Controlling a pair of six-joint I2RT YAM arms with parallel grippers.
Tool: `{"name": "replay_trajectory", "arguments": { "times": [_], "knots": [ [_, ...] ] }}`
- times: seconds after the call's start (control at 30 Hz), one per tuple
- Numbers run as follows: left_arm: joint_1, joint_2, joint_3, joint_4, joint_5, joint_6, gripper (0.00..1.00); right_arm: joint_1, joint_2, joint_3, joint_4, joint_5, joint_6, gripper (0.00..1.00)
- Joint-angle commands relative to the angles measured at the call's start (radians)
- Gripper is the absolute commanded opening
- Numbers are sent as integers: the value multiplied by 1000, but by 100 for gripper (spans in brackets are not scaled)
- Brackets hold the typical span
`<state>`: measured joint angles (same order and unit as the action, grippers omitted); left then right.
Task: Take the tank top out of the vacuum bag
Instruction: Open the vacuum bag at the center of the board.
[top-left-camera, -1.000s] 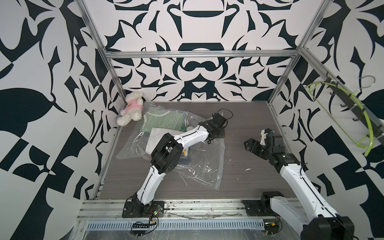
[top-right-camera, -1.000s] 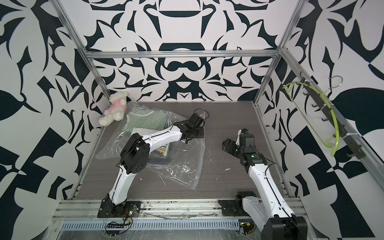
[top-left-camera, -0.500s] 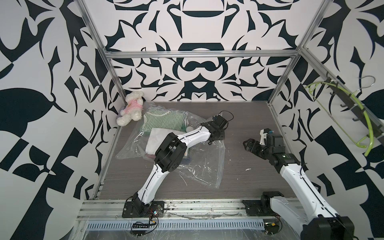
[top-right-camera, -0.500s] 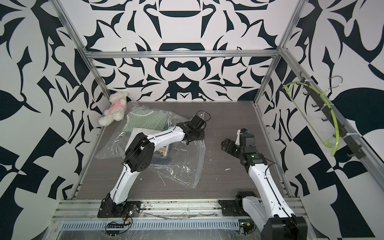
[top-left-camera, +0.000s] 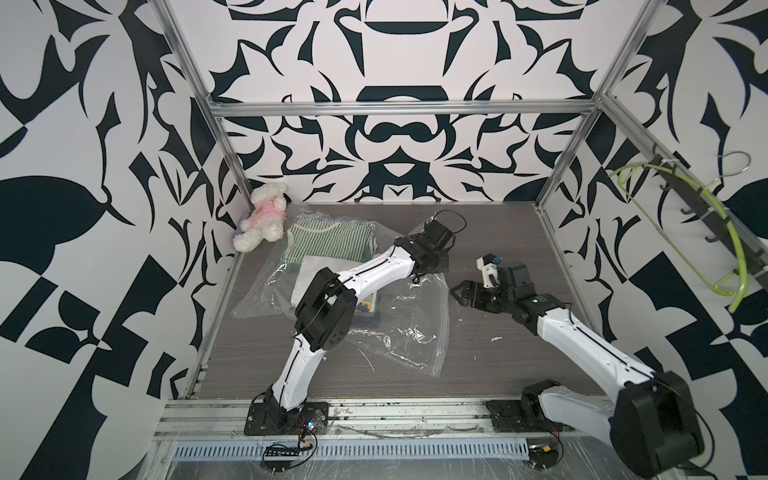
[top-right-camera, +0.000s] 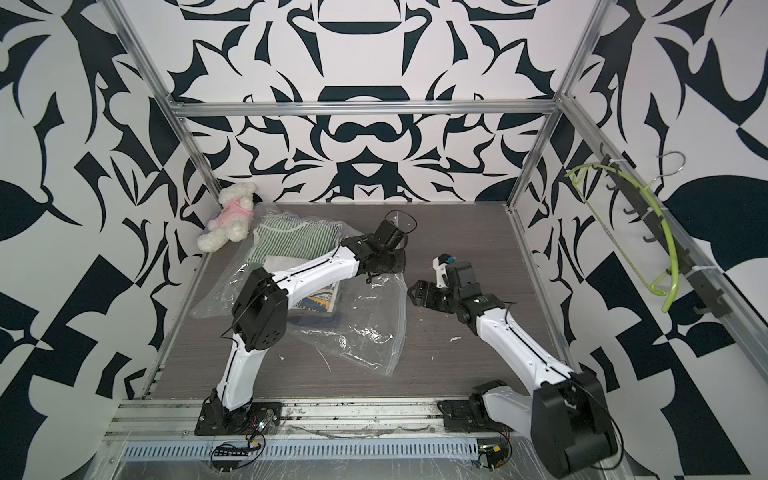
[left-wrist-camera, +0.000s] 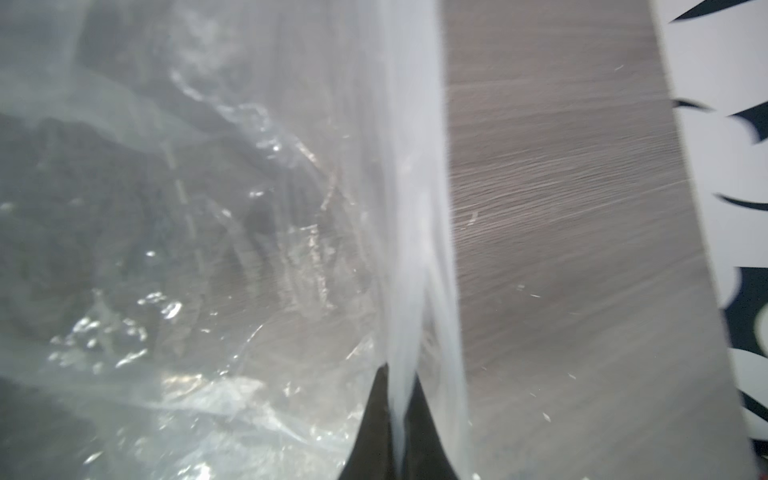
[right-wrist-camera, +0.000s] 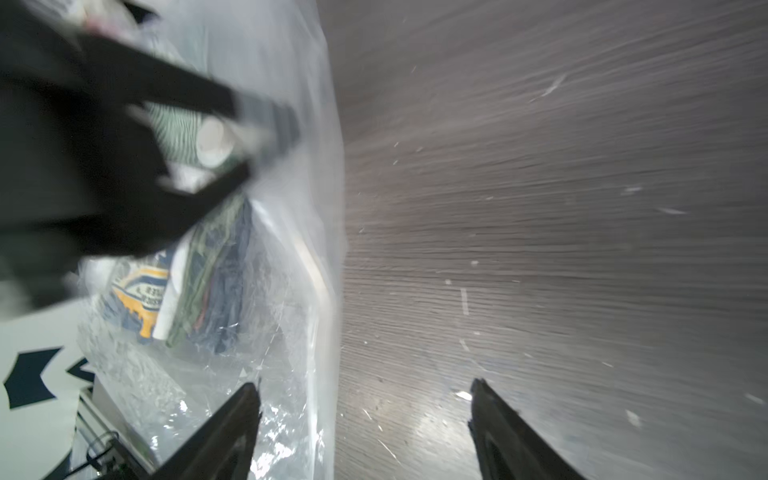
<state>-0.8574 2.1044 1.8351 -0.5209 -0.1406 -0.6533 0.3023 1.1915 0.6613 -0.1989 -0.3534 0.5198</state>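
1. Vacuum bag (top-left-camera: 399, 332) sprawls crinkled on the table (top-left-camera: 498, 365), folded clothes (top-left-camera: 328, 243) inside it.
2. Right gripper (right-wrist-camera: 365, 390) hovers just beside the bag's edge, jaws spread wide over bare tabletop.
3. Left gripper (left-wrist-camera: 400, 374) pinches the bag's pale edge strip, jaws pressed together on plastic.
4. Far corner: plush toy (top-left-camera: 262, 216) against the wall.

A robot lab's test cell: an aluminium frame (top-left-camera: 399, 109) boxes in walls (top-left-camera: 75, 137) printed with a bold black-and-white pattern. A wood-grain desk (top-left-camera: 498, 365) forms the work surface, and two white robot arms (top-left-camera: 297, 365) (top-left-camera: 582, 338) are bolted to a metal rail (top-left-camera: 415, 409) at the near edge, with loose wiring (top-left-camera: 291, 451) just beyond it
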Motion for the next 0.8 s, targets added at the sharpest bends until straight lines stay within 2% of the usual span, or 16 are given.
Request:
{"name": "replay_trajectory", "arguments": {
  "times": [0.0,0.13,0.2,0.27,0.33,0.5,0.67,0.73,0.77],
  "knots": [
    [4,-98,-37,-54,-4,31,0,24,74,62,120,48,39,78],
    [10,-137,-66,-83,1,49,0,28,169,106,163,64,77,69],
    [19,-144,-79,-95,11,48,0,27,187,119,172,63,87,59],
    [27,-154,-94,-101,19,45,0,27,187,117,182,77,103,42],
    [32,-164,-112,-91,17,47,0,27,169,109,190,85,103,36],
    [46,-159,-127,-92,42,43,0,28,132,108,205,43,61,46],
    [47,-179,-123,-91,76,44,0,27,217,160,204,2,37,58],
    [47,-196,-126,-93,80,47,0,28,264,176,223,-12,42,59],
    [48,-205,-128,-97,81,51,0,27,284,183,233,-10,47,56]
  ]
}}
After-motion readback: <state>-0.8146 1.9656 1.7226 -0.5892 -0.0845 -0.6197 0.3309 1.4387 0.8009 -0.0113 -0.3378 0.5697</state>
